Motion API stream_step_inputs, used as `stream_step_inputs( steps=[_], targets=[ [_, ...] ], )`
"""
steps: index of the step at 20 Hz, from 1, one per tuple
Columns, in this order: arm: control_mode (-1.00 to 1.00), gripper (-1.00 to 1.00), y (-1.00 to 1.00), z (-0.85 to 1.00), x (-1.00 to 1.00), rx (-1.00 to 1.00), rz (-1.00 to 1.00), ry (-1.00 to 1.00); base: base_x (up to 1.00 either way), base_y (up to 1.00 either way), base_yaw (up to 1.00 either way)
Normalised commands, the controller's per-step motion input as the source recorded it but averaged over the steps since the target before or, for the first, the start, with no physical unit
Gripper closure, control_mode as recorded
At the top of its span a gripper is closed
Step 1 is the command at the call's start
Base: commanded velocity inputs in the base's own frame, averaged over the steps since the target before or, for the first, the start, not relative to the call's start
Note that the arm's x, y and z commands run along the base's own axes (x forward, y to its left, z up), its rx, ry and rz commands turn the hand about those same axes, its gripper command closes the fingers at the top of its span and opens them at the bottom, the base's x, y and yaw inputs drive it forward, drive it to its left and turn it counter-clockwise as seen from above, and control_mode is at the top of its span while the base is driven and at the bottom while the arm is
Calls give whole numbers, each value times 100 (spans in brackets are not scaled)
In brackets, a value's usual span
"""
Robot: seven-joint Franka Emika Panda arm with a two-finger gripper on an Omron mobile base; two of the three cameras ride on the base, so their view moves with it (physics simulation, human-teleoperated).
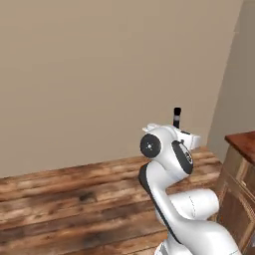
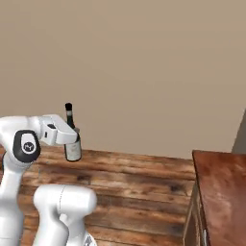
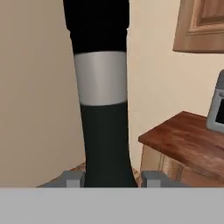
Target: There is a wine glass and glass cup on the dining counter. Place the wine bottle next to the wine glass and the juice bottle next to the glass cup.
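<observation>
The wine bottle [image 2: 72, 139] is held upright in the gripper [image 2: 73, 136], clear of the plank floor [image 2: 139, 182] and in front of a bare beige wall [image 2: 144, 62]. The jaws are closed on its dark body, seen in the hand view as fingertips [image 3: 72, 179] pressed to either side of the bottle [image 3: 105, 140]. A pale label is carried low on the bottle; no writing can be read. A reddish-brown counter [image 2: 223, 192] is seen at the right, well apart.
</observation>
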Motion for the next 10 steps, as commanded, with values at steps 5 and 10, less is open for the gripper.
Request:
stream_step_inputs(
  steps=[5, 10],
  targets=[
    [100, 100, 0, 0, 0, 0, 0, 0, 0, 0, 100],
    [100, 100, 0, 0, 0, 0, 0, 0, 15, 0, 95]
  ],
)
